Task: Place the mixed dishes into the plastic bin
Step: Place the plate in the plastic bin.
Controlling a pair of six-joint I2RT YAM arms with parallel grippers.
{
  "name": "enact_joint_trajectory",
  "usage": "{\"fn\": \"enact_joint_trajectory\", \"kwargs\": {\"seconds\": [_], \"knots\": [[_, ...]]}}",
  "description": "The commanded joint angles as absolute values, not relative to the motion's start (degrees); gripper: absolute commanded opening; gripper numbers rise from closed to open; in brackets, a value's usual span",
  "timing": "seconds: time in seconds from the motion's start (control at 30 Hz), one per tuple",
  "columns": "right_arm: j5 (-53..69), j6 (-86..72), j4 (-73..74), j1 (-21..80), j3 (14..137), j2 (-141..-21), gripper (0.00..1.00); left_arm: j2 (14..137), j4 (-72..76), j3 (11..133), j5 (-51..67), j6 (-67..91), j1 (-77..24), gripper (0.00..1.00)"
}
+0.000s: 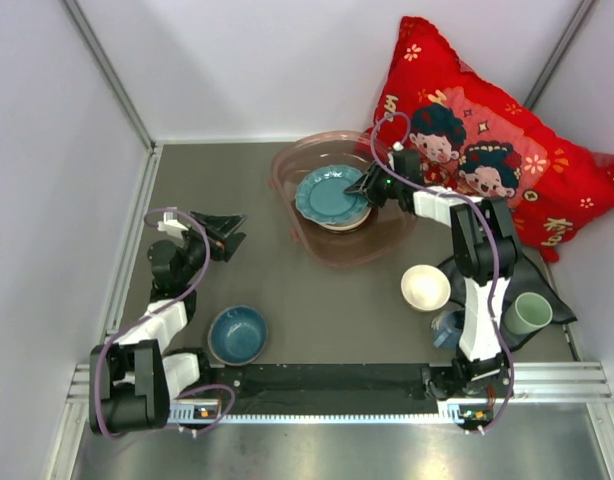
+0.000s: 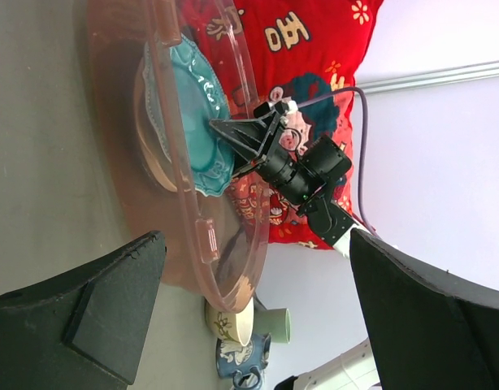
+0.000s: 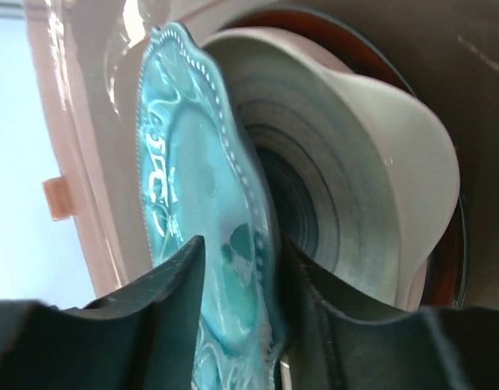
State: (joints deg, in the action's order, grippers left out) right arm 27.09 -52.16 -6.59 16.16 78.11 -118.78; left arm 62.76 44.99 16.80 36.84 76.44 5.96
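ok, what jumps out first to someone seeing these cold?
The bright red cartoon-print pillow at the back right grabs the eye first. Next comes the right gripper letting go of the rim of a teal scalloped plate, at a tilt inside the translucent pinkish plastic bin over a white blue-ringed plate. The left gripper hangs open and empty at the left.

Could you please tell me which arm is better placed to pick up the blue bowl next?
Left. The left gripper is open and empty, and the blue bowl sits on that arm's side, near its base. The right gripper is just letting go of the teal plate inside the plastic bin.
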Motion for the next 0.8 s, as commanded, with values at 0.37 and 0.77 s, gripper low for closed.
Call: {"fn": "enact_joint_trajectory", "kwargs": {"seconds": [0.37, 0.77], "knots": [[27.25, -46.59, 1.91, 17.84, 86.48, -119.88, 0.63, 60.12, 48.43, 15.38, 36.65, 76.73, 6.15, 0.98], [20.05, -38.24, 15.36, 17.84, 93.42, -116.98, 0.67, 61.26, 50.01, 14.85, 36.91, 77.25, 6.33, 0.98]]}}
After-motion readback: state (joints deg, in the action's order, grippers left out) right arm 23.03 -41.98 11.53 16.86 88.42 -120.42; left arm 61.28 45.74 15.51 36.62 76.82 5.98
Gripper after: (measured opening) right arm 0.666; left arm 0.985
